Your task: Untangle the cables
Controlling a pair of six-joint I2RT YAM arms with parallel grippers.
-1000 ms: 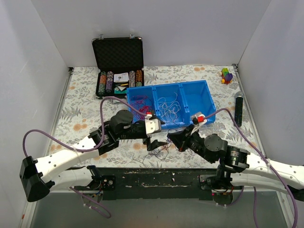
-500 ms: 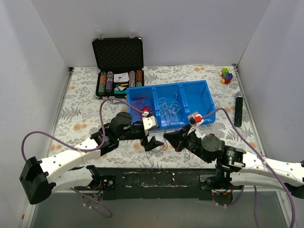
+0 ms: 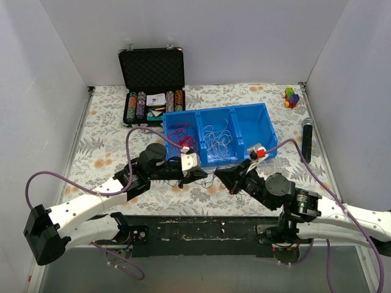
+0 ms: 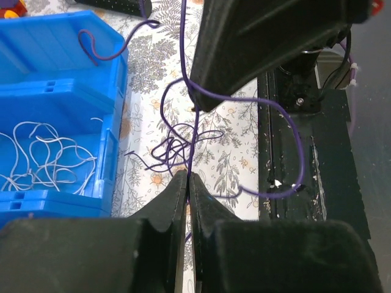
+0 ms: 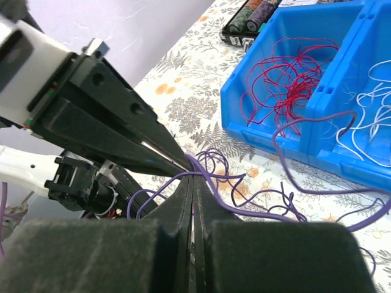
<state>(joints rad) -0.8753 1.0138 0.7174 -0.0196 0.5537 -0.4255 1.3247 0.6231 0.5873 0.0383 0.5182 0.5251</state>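
"Two grippers by the blue bin. What have they got?"

"The left gripper and the right gripper meet tip to tip just in front of its near wall. Each is pressed together on the purple cables."

"Which way does the strand lie?"

"One length runs straight from the left tips past the right ones, lengthwise along the bin's near wall. The rest sits in a loose knot beside that wall."

"The other colours?"

"Red cables are in the bin's left compartment and white cables in the middle one."

"And around it?"

"A leaf-printed table, with plain white walls behind and to both sides of the bin."
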